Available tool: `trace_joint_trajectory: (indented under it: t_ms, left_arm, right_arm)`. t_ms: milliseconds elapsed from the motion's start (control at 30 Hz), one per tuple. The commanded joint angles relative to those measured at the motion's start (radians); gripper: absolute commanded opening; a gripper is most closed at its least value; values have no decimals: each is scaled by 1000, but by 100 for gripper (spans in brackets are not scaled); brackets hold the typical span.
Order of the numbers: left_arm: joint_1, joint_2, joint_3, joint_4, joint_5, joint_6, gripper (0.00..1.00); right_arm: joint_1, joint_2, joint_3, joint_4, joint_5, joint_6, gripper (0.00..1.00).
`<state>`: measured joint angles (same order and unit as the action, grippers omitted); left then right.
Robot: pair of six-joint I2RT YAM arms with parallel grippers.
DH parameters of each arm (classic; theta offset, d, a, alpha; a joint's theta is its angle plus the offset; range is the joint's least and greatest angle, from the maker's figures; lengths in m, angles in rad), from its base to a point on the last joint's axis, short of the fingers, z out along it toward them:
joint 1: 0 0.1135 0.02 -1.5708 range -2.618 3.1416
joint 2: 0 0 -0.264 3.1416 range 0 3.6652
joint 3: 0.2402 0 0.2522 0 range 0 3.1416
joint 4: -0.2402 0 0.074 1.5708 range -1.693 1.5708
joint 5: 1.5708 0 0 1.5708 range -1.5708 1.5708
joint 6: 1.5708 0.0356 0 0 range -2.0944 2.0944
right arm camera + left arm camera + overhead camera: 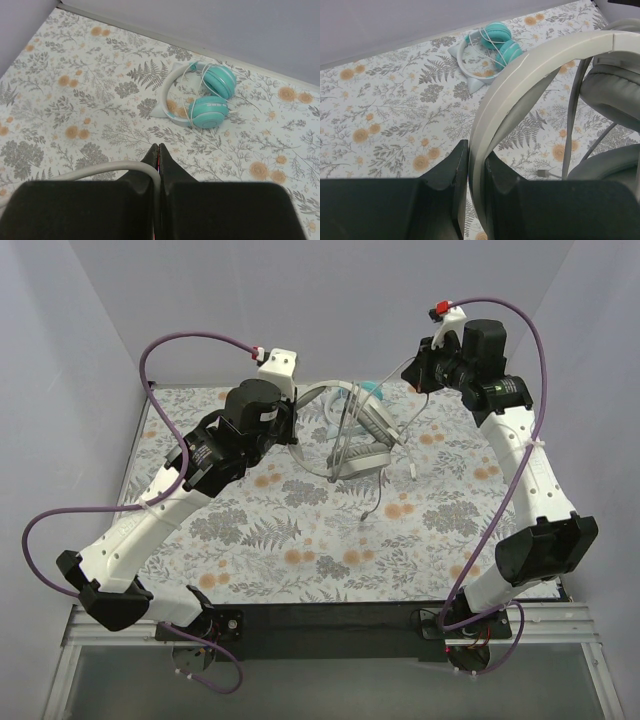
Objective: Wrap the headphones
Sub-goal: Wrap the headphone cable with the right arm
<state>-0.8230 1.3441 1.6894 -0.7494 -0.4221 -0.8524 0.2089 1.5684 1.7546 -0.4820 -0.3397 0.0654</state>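
The white-grey headphones [362, 445] are held up over the far middle of the table. My left gripper [293, 412] is shut on their pale headband [520, 75], which runs between its jaws [476, 150]; a grey ear cup [612, 90] hangs at the right. My right gripper [416, 372] is shut on their thin grey cable [100, 170], which loops in from the left and passes between the closed fingers [158, 147]. The cable [411, 445] hangs down above the cloth. The teal headphones [205, 97] lie flat near the back wall, cord wound over them, and also show in the left wrist view [490, 45].
A floral cloth [300, 540] covers the table. Grey walls close in at the back and both sides. Thick purple robot cables [200, 340] arc above both arms. The cable's plug [545, 173] hangs in the air below the ear cups.
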Motion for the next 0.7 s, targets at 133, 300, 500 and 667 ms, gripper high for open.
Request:
trace_joint_trajectory:
  t_ms: [133,300,500,667]
  left_arm:
    - [-10,-46,41,44,-69,-33,0]
    - [-10,-39,44,36,-98,-30,0]
    - [-10,-30,46,27,-144,-30,0]
    - [-10,-14,55,10,-193,-30,0]
  right_arm:
    - [20,5,74,-73,148,-49,1]
    - [40,22,123,-127,225,-62,1]
    - [57,19,138,-148,248,-95,1]
    - [73,21,155,-162,258,-99,1]
